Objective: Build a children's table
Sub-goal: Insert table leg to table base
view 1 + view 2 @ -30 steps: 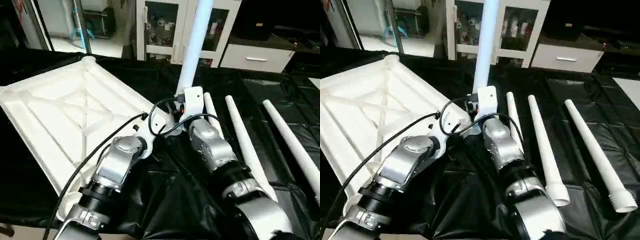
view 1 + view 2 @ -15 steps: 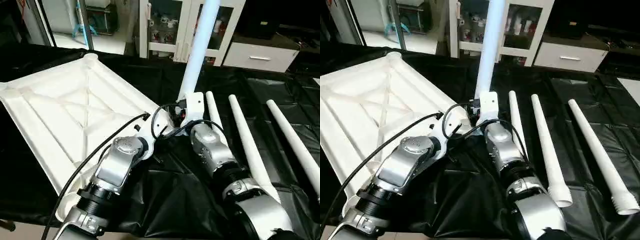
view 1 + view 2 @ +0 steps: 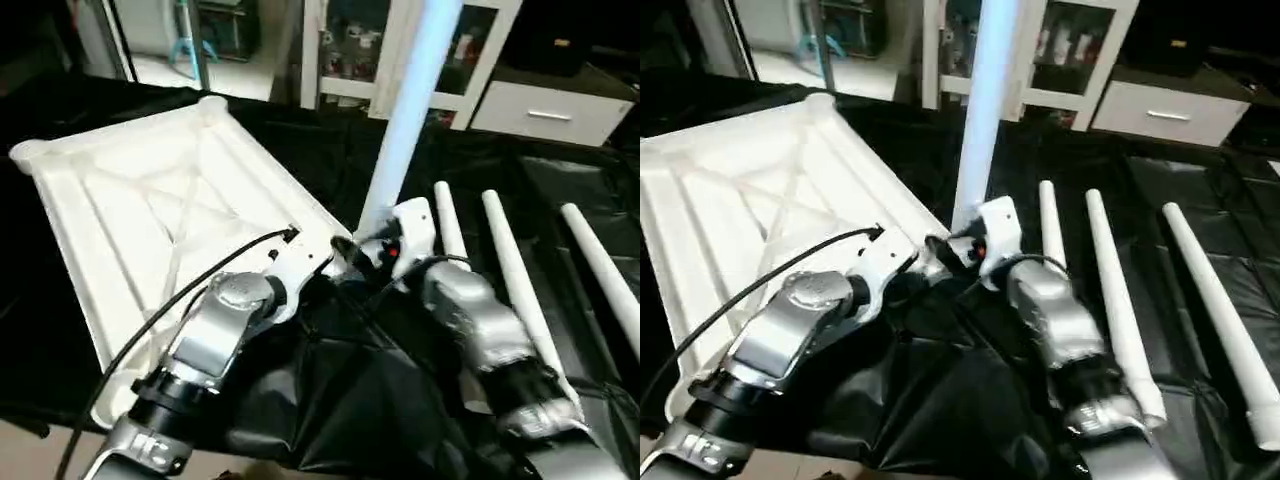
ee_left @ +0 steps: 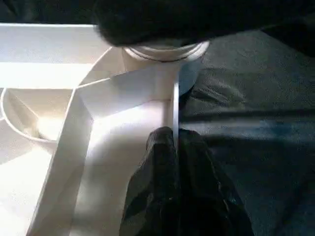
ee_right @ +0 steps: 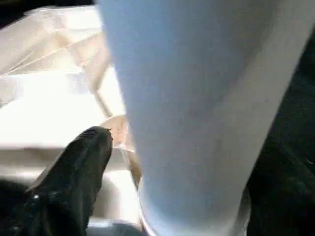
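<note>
The children's table's white tabletop (image 3: 150, 210) lies ribbed side up on black cloth, at the left. One white leg (image 3: 410, 110) stands upright in its near right corner socket. Three more legs (image 3: 1050, 225) (image 3: 1115, 290) (image 3: 1215, 310) lie side by side on the cloth to the right. My left gripper (image 4: 172, 142) is shut on the tabletop's thin rim, just beside that socket. My right gripper (image 3: 372, 245) is at the base of the upright leg and open. In the right wrist view one black finger (image 5: 78, 167) stands a little apart from the leg (image 5: 187, 113).
A glass-fronted white cabinet (image 3: 350, 50) and a white drawer unit (image 3: 550, 110) stand behind the table. The black cloth (image 3: 340, 400) bunches in folds under my forearms near the front edge. A black cable (image 3: 200, 290) loops over my left forearm.
The whole head picture has shifted, so the camera moved. Both arms have moved and the tabletop has turned a little. The right gripper's jaws have spread wider.
</note>
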Tool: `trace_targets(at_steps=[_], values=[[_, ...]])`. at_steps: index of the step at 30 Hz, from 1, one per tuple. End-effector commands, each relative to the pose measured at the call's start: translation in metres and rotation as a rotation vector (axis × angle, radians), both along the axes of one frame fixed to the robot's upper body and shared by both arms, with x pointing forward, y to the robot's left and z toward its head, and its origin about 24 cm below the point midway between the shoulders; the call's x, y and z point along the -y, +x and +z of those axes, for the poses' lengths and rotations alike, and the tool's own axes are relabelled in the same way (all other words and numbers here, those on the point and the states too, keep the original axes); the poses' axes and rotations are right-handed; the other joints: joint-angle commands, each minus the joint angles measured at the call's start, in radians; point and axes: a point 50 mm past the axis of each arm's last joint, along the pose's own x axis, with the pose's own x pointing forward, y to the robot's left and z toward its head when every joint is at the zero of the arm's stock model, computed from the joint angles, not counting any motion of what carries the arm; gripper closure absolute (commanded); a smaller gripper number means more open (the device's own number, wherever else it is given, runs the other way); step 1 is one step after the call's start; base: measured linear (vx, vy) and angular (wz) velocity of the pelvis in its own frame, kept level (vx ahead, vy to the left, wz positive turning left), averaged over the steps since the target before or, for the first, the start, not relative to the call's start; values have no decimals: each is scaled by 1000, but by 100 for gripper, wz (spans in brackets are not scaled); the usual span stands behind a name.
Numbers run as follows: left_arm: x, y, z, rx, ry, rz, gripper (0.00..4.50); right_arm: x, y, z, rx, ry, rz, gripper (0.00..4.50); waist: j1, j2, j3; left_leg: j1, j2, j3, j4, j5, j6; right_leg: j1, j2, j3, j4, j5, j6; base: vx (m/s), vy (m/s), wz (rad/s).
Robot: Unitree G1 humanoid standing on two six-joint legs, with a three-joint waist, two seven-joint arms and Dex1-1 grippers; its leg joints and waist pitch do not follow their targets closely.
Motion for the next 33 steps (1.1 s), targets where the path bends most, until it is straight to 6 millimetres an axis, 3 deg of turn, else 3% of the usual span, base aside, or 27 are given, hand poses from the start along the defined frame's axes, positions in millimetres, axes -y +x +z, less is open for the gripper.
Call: trace_targets(at_steps=[1, 4, 6, 11, 18, 22, 27, 33], values=[[7, -8, -2, -14, -7, -116, 450, 2, -7, 6, 5, -2, 92, 11, 4, 9, -61, 14, 59, -17, -61, 5, 134, 63, -65, 45, -47, 72, -296, 0, 0, 0], [4, -11, -4, -33, 4, -149, 450, 11, -11, 5, -10, -16, 115, 11, 2, 9, -56, 16, 59, -18, -68, -70, 87, 62, -68, 46, -57, -33, -280, 0, 0, 0], [2, -14, -4, -44, 9, -189, 450, 18, -16, 5, -21, -36, 133, 11, 5, 11, -57, 18, 58, -20, -69, -66, 66, 62, -64, 47, -55, -22, -268, 0, 0, 0], [-5, -19, -3, -67, 26, -263, 450, 29, -23, 7, -32, -77, 173, 11, 6, 9, -60, 15, 54, -18, -65, -29, 75, 65, -65, 48, -49, 42, -278, 0, 0, 0], [-10, -23, -3, -90, 30, -342, 450, 36, -32, 7, -54, -122, 243, 11, 6, 9, -58, 18, 56, -19, -67, -65, 62, 64, -66, 47, -53, -13, -276, 0, 0, 0], [-13, -25, -2, -100, 39, -388, 450, 38, -39, 6, -69, -139, 313, 11, 12, 7, -60, 18, 55, -20, -66, -45, 69, 67, -66, 47, -48, 16, -274, 0, 0, 0], [-17, -24, -1, -105, 56, -413, 450, 39, -40, 4, -78, -151, 337, 11, 14, 4, -59, 18, 56, -19, -65, -55, 65, 66, -68, 47, -51, -19, -272, 0, 0, 0], [-19, -25, -1, -116, 75, -452, 450, 40, -41, 3, -82, -161, 356, 11, 23, 9, -62, 21, 54, -18, -63, -37, 63, 65, -66, 47, -46, 14, -274, 0, 0, 0]])
